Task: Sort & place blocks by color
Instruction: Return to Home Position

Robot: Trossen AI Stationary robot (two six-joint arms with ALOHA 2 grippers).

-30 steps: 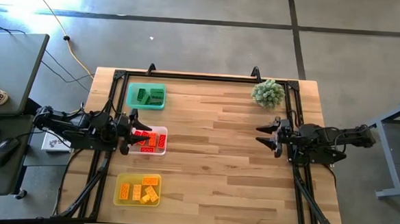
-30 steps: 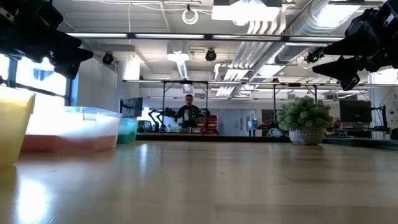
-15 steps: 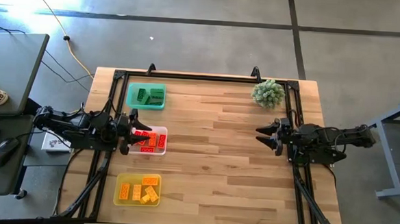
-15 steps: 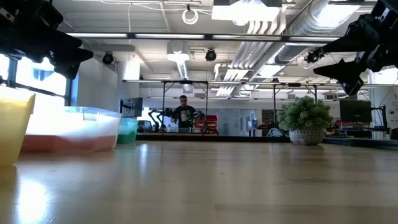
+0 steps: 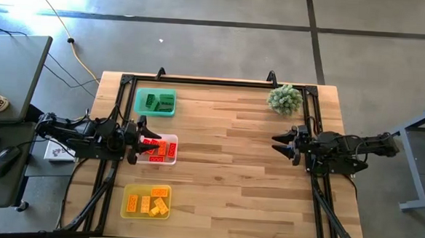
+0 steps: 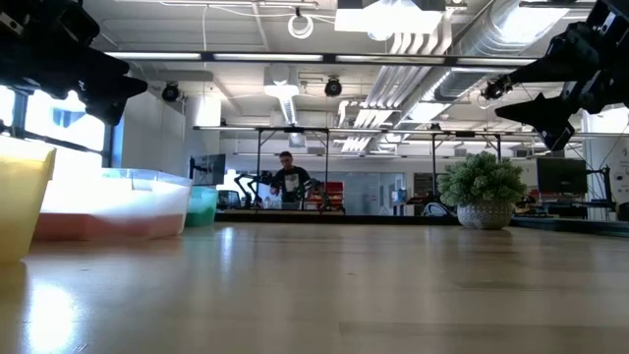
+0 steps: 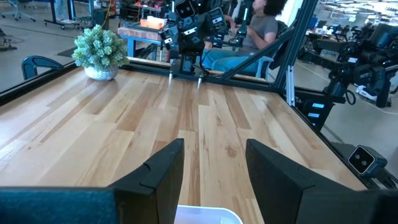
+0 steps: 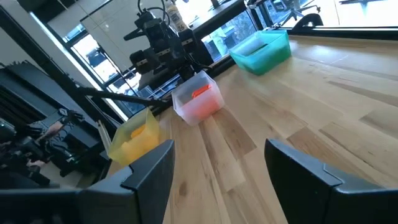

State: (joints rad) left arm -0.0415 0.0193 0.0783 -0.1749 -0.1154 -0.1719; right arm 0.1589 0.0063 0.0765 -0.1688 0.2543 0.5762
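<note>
Nearest, orange-yellow studded plastic blocks (image 5: 150, 203) are lying in the square yellow tray (image 5: 123, 202). Red blocks (image 5: 158, 150) are sitting in the clear tray (image 5: 175, 150), with the left gripper (image 5: 138, 139) hovering over its edge, fingers spread, empty. The right gripper (image 5: 280, 146) is hanging opposite, fingers apart, empty. Green blocks (image 5: 159, 100) are resting in the far green tray (image 5: 138, 100).

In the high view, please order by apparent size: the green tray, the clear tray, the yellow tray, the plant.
1. yellow tray, largest.
2. green tray and clear tray: about alike; the left gripper hides part of the clear one.
3. plant, smallest.
</note>
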